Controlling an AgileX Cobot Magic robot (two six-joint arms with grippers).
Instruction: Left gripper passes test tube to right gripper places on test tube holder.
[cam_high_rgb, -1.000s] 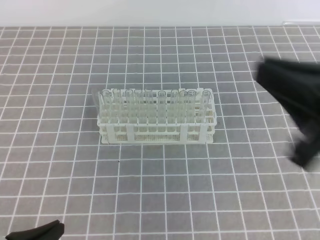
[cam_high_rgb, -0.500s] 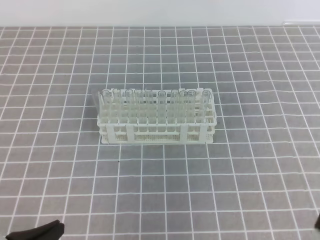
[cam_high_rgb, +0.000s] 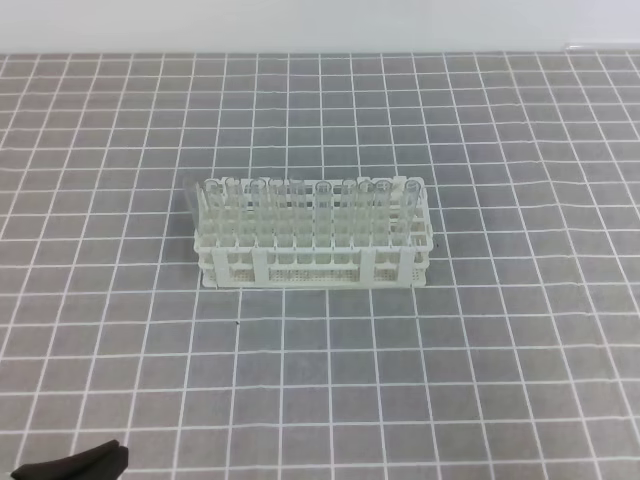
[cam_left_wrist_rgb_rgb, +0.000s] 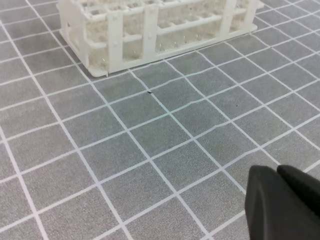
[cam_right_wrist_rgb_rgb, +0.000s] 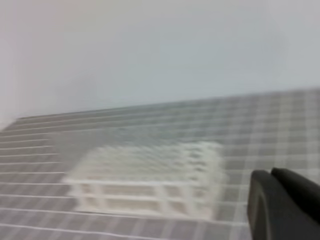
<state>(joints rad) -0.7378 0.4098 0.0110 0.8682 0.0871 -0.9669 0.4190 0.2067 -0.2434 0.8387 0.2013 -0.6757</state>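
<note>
Left gripper (cam_high_rgb: 75, 464) sits low at the near left edge, jaws closed, empty. Holder (cam_high_rgb: 315, 262) stands mid-table, tubes (cam_high_rgb: 322, 205) upright in it. Right gripper (cam_right_wrist_rgb_rgb: 285, 205), wrist view only, is raised, jaws together, holding nothing.

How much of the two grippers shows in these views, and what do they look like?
Very little. The left gripper shows in its wrist view as two matte-black, rounded finger blocks pressed together; the high view catches only a black sliver of it at the bottom-left corner. The right gripper looks alike in its blurred wrist view: plain black, rounded tips. No cables, labels or markings are visible.
</note>
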